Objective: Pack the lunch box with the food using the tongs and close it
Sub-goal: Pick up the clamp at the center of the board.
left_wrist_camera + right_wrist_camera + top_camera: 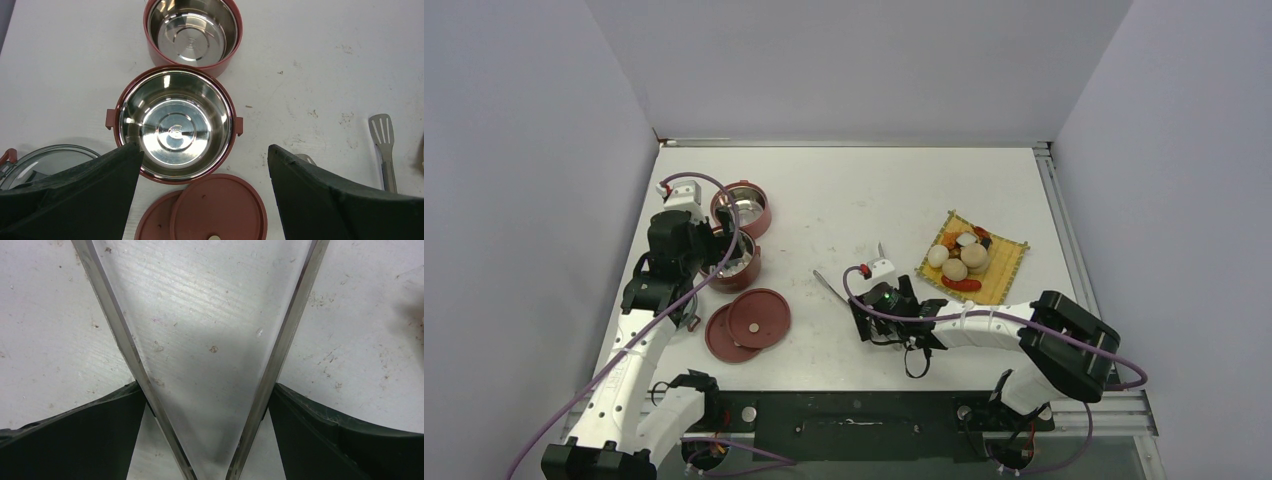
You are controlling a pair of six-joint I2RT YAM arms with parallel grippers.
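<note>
The lunch box stands as two open dark-red bowls with bare steel insides, a far bowl (742, 208) (192, 30) and a near bowl (732, 262) (175, 125). Its two flat lids (749, 322) (215, 210) lie overlapping in front of them. My left gripper (709, 250) (202, 150) hovers open over the near bowl's front rim, holding nothing. The food (961, 258) sits piled on the yellow mat at the right. The tongs (824, 282) (382, 135) (112, 325) lie on the table in a V. My right gripper (879, 300) (207, 390) is open wide around them near the hinge, fingertips at the arms' outer sides.
The yellow woven mat (1014, 262) lies at the right of the white table (854, 190). A clear glass lid (45, 160) rests left of the dark-red lids. Grey walls close in the left, back and right sides.
</note>
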